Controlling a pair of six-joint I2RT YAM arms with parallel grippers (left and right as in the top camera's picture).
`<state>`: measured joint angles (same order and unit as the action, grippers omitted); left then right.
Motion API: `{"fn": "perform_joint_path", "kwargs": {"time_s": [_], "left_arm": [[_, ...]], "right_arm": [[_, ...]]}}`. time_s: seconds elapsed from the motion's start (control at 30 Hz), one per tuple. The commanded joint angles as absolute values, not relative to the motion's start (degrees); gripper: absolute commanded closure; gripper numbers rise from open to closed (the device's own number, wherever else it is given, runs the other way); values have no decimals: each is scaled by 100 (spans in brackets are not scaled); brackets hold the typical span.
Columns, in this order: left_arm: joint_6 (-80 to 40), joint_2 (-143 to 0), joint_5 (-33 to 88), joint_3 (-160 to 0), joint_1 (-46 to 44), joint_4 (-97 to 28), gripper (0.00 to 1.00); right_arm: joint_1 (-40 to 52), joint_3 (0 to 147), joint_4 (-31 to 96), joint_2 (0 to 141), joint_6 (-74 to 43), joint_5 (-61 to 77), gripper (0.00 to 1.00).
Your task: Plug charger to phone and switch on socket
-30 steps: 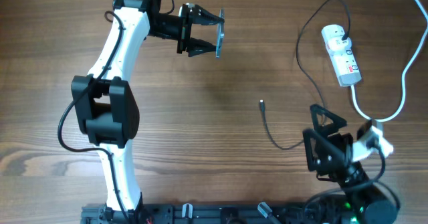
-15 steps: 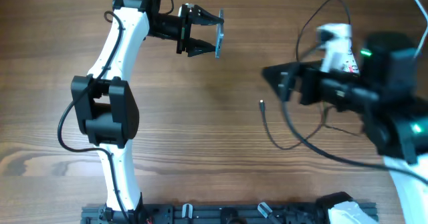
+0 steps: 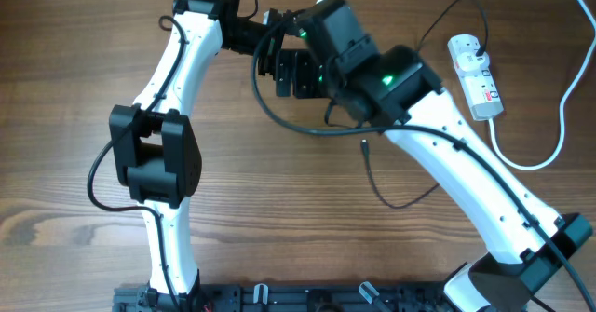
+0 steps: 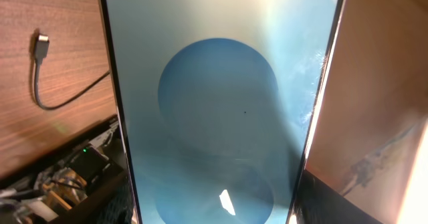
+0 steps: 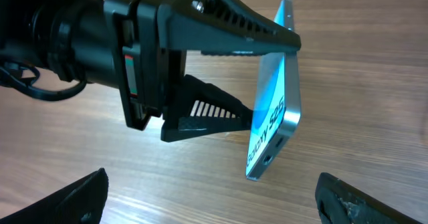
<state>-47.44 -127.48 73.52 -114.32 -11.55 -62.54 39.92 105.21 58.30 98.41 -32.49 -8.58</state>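
My left gripper (image 5: 200,63) is shut on the phone (image 5: 274,124) and holds it on edge above the table, with the "Galaxy S25" end and its port facing up. The phone's screen (image 4: 221,103) fills the left wrist view. In the overhead view my right wrist covers the phone. My right gripper (image 5: 221,207) is open and empty, its fingers spread wide just in front of the phone; it also shows in the overhead view (image 3: 287,73). The charger tip (image 3: 364,145) lies on the table, its thin black cable curling back to the socket (image 3: 475,74).
The socket's thick white cord (image 3: 559,116) loops along the right edge. My right arm (image 3: 466,182) stretches diagonally across the table over the charger cable. The charger tip also shows in the left wrist view (image 4: 41,43).
My right arm has swung from the near right corner across the table to the held phone. The left gripper with the phone has barely moved.
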Motion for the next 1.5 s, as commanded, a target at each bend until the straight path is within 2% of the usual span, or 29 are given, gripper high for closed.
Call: {"fn": "perform_joint_path", "kwargs": {"time_s": [0.0,0.13,0.2,0.33,0.37,0.43,0.53,0.67,0.7,0.73,0.8,0.83,0.9,1.1,1.47], "left_arm": [[-5124,-12497,7496,-11443,-1190,-6230,36],[-5188,-12497,7773,-11443,-1190,-6233,34],[-5188,-12497,7856,-11443,-1190,-6233,34],[-5157,-12497,7881,-11443,-1219,-6233,34],[-5142,-12497,7902,-11443,-1229,-6235,34],[-5137,-12497,7902,-11443,-1245,-6233,34],[-5127,-12497,7902,-11443,-1243,-6233,34],[-5127,-12497,7902,-11443,-1243,-6233,34],[-5127,-12497,7902,-11443,-1243,-6233,34],[-5124,-12497,7902,-11443,-1245,-6233,34],[-5124,-12497,7905,-11443,-1249,-6233,34],[-5124,-12497,7902,-11443,-1249,-6233,34],[-5124,-12497,7905,-11443,-1249,-6233,34],[-5100,-12497,8009,-11443,-1249,-6233,34],[-5017,-12497,7835,-11443,-1249,-6034,34]], "right_arm": [[4082,10600,6340,9806,-4777,-2777,0],[4082,10409,6029,9817,-4803,-2565,1],[4075,10173,5671,9819,-4475,-2550,10],[4062,10068,5441,10084,-4108,-2305,12],[4053,10068,5360,10143,-4049,-2303,16],[4032,10068,5264,10237,-4051,-2307,32],[3957,10068,5192,10267,-4049,-2394,47],[3931,10068,5179,10267,-4047,-2390,60],[3931,10068,5179,10267,-4049,-2390,61],[3931,10068,5188,10267,-4045,-2379,56],[3931,10066,5212,10294,-4047,-2346,56],[3931,10066,5207,10298,-4045,-2349,64],[3931,10066,5166,10322,-4049,-2349,73],[3931,10066,5116,10523,-4049,-2458,78],[3931,10269,5188,10359,-3730,-2060,73]]}}
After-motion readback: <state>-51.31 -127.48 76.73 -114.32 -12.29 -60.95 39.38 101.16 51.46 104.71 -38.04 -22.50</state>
